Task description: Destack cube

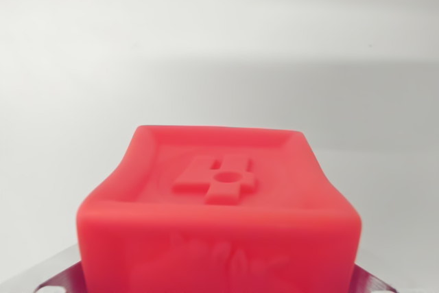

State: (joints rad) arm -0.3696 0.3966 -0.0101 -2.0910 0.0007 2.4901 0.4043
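A red cube [219,197] fills the lower middle of the wrist view, very close to the camera. Its upper face has a raised rim and an embossed cross-like mark with a small round hole. The side walls bow inward as if squeezed. My gripper [219,285] is shut on the cube; only the metal fingers [58,278] show, poking out at the bottom left and bottom right corners beside it. Whatever lies under the cube is hidden, and no other cube is in sight.
A plain white surface [219,46] spreads behind and around the cube, with soft grey shading across the middle and right.
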